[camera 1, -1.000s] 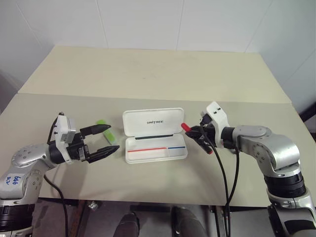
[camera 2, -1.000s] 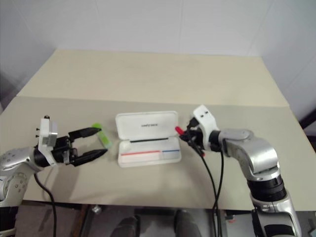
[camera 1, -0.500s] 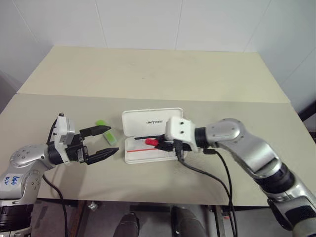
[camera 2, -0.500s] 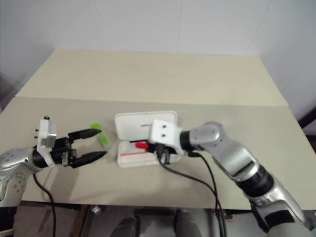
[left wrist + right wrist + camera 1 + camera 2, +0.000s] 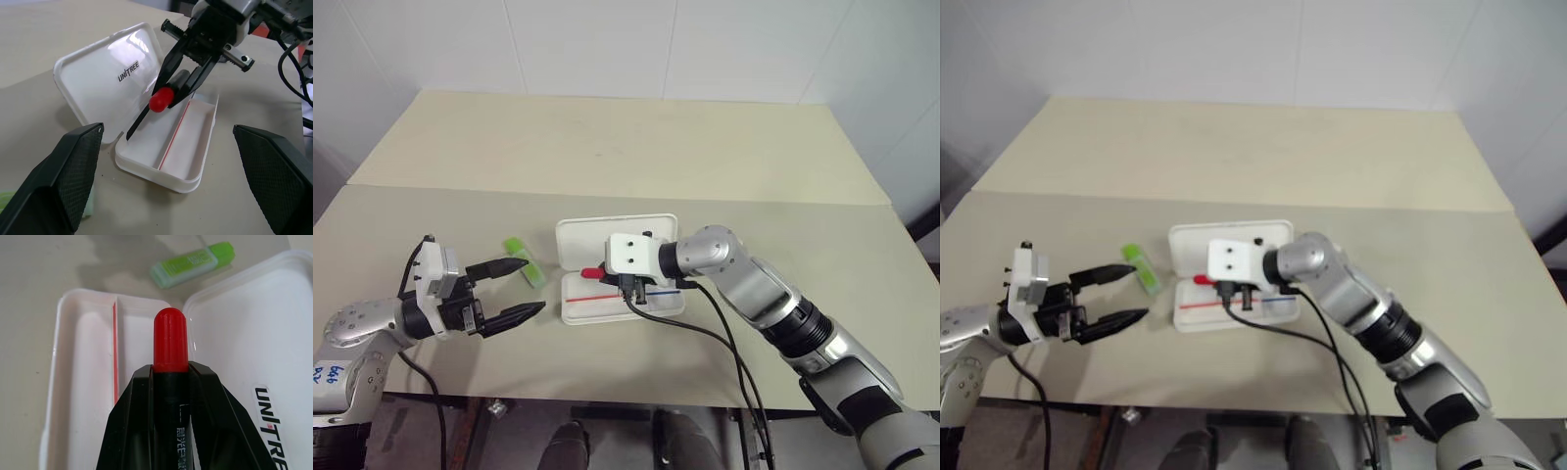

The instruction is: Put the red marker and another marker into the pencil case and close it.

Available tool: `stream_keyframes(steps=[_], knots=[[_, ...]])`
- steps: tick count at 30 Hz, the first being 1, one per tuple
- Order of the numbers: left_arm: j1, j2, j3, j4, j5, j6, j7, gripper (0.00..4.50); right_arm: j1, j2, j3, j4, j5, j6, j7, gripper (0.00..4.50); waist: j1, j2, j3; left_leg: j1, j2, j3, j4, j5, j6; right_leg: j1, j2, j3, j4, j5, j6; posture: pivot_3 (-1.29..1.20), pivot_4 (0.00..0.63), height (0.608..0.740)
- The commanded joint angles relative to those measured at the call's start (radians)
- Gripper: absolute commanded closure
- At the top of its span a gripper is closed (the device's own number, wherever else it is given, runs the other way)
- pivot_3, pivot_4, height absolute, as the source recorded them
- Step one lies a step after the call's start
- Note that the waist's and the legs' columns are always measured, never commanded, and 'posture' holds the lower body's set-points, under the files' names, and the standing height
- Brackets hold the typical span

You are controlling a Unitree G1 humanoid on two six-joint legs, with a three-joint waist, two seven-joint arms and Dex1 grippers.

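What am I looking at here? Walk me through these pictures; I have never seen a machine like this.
This is a two-armed humanoid robot at a beige table. Two pictures come from cameras in its head, looking down over its arms; the other two come from a camera on each wrist, looking along that arm's two black fingers.

On the table lies an open white pencil case and, to its left, a green highlighter.

The right pincer is shut on a red marker, holding it over the case's tray. The left pincer is open and holds nothing, near the highlighter.
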Motion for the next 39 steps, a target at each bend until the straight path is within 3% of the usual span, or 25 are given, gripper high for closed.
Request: stream_keyframes(steps=[1, 8, 16, 23, 27, 33, 39], knots=[[0.001, 0.007, 0.025, -0.023, -0.007, -0.007, 0.006, 0.00, -0.027, 0.015, 0.000, 0.006, -0.036, -0.035, 0.015, 2.39, -0.001, 0.000, 0.000, 0.000, 0.000, 0.000, 0.000, 0.000, 0.000, 0.000, 0.000, 0.000, 0.000, 0.000, 0.000, 0.00, 0.150, 0.740], [-0.006, 0.005, 0.018, -0.020, -0.005, -0.010, 0.010, 0.00, -0.016, 0.014, -0.025, -0.002, -0.044, -0.027, 0.045, 0.03, -0.001, 0.000, 0.000, 0.000, 0.000, 0.000, 0.000, 0.000, 0.000, 0.000, 0.000, 0.000, 0.000, 0.000, 0.000, 0.00, 0.150, 0.740], [-0.016, -0.007, 0.005, -0.027, -0.004, -0.006, 0.030, 0.00, 0.016, -0.010, -0.119, -0.085, 0.067, 0.038, 0.116, 0.03, 0.000, 0.000, 0.000, 0.000, 0.000, 0.000, 0.000, 0.000, 0.000, 0.000, 0.000, 0.000, 0.000, 0.000, 0.000, 0.00, 0.150, 0.740], [-0.012, -0.031, 0.012, -0.050, 0.041, -0.011, 0.148, 0.00, 0.063, -0.052, -0.250, -0.157, 0.233, 0.040, 0.200, 0.03, 0.001, 0.000, 0.000, 0.000, 0.000, 0.000, 0.000, 0.000, 0.000, 0.000, 0.000, 0.000, 0.000, 0.000, 0.000, 0.00, 0.150, 0.740], [0.029, -0.096, 0.024, -0.093, 0.117, 0.001, 0.333, 0.00, 0.145, -0.123, -0.380, -0.176, 0.341, -0.011, 0.261, 0.03, 0.005, 0.000, 0.000, 0.000, 0.000, 0.000, 0.000, 0.000, 0.000, 0.001, -0.001, 0.000, 0.000, 0.000, 0.001, 0.00, 0.150, 0.740], [0.059, -0.202, 0.029, -0.176, 0.132, 0.065, 0.539, 0.00, 0.206, -0.221, -0.465, -0.129, 0.392, -0.080, 0.333, 0.03, 0.006, 0.000, 0.000, 0.000, -0.001, 0.000, 0.001, 0.000, 0.000, 0.001, -0.001, 0.000, -0.001, 0.000, 0.001, 0.00, 0.150, 0.740], [0.011, -0.307, 0.036, -0.190, 0.140, 0.166, 0.766, 0.00, 0.223, -0.229, -0.526, -0.067, 0.425, -0.103, 0.312, 0.03, 0.004, 0.000, 0.000, 0.001, -0.001, 0.000, 0.002, 0.000, 0.000, 0.003, 0.000, 0.000, 0.001, 0.001, 0.002, 0.00, 0.150, 0.740]])
